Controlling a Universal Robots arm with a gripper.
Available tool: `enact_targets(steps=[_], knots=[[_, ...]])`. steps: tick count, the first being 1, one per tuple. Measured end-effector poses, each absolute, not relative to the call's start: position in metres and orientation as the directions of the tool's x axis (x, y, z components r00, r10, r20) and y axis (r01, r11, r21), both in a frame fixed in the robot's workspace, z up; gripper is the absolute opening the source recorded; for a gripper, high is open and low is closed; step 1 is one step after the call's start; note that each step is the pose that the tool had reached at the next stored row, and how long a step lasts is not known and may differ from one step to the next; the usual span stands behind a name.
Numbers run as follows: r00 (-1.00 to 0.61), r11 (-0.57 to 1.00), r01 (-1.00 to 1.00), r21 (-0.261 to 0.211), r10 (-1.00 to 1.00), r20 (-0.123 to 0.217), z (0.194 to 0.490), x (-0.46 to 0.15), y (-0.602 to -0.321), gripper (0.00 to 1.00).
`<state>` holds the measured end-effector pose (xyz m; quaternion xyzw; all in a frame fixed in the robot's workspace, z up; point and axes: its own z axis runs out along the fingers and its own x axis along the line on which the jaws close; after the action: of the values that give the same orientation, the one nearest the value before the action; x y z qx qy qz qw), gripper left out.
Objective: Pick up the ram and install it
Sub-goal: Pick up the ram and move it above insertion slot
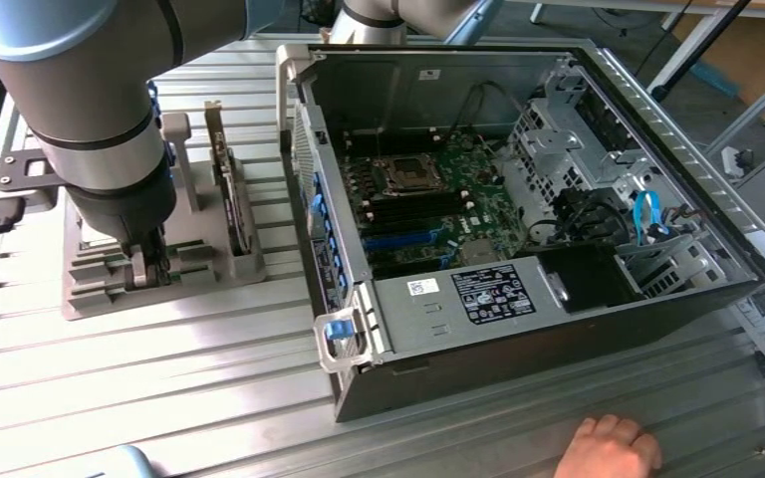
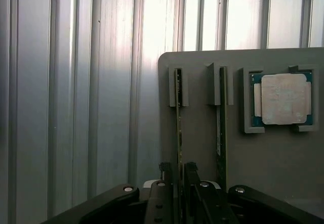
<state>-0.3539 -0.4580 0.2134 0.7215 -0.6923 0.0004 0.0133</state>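
On my tabletop [image 1: 156, 378], the holder [image 1: 243, 264] sits at the exterior view's left of the open computer case [image 1: 416, 324]. The ram [image 2: 178, 113] stands in a holder slot, my claw [image 2: 177, 167] straddling it; a second card [image 2: 221, 123] stands beside it, the processor chip [image 2: 283, 98] beyond. A hand [image 1: 609, 448] rests near the case.

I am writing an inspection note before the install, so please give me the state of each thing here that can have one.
ram: on edge in a slot of the holder, not lifted
gripper: open, straddling the ram
processor chip: seated in the holder's recess
expansion card: upright in the holder
computer case: on its side, panel off
hand: on the table near the case
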Motion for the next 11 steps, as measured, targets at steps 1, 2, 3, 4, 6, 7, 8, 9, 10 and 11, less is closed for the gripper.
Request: enact_targets(steps=[1,2,3,4,6,7,8,9,10,11], knots=[[0.042,-0.041,-0.999,0.019,-0.999,0.019,0.2134,-0.3539,-0.4580,0.24],[0.042,-0.041,-0.999,0.018,-0.999,0.019,0.2133,-0.3539,-0.4580,0.24],[0.042,-0.041,-0.999,0.018,-0.999,0.019,0.2133,-0.3539,-0.4580,0.24],[0.041,-0.041,-0.999,0.018,-0.999,0.019,0.2133,-0.3539,-0.4580,0.24],[0.042,-0.041,-0.999,0.018,-0.999,0.019,0.2131,-0.3531,-0.4579,0.24],[0.042,-0.041,-0.999,0.018,-0.999,0.019,0.2133,-0.3527,-0.4580,0.24],[0.042,-0.041,-0.999,0.018,-0.999,0.019,0.2132,-0.3521,-0.4580,0.24],[0.041,-0.041,-0.999,0.018,-0.999,0.019,0.2132,-0.3518,-0.4580,0.24],[0.042,-0.041,-0.999,0.018,-0.999,0.019,0.2133,-0.3513,-0.4580,0.24],[0.041,-0.041,-0.999,0.018,-0.999,0.019,0.2133,-0.3510,-0.4580,0.24]])
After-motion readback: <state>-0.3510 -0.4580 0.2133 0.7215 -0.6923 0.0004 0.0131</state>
